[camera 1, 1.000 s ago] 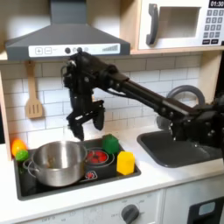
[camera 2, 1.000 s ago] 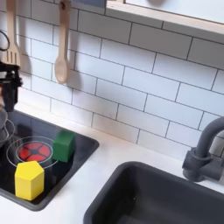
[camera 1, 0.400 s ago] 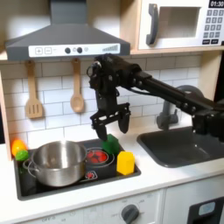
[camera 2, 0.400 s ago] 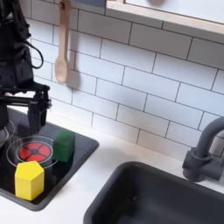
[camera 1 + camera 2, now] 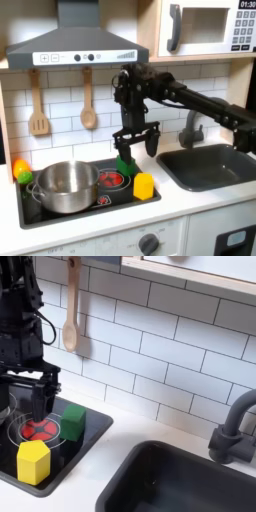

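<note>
The tool (image 5: pixel 137 144) hangs with its fingers apart and nothing in them, just above the green block (image 5: pixel 125 165) on the black stove (image 5: pixel 88 207), near the yellow block (image 5: pixel 144 185) and, I think, a silver pot (image 5: pixel 63 186).

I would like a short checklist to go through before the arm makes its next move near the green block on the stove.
1. Tool open: ok, the fingers stand apart in both exterior views.
2. Tool empty: ok, nothing between the fingers.
3. Green block free of the tool: ok, the tool hangs above it.
4. Tool exactly over the green block: cannot tell.
5. Yellow block apart from the green block: ok, a gap shows.
6. Pot away from the tool: ok, it sits toward the first exterior view's left.
</note>
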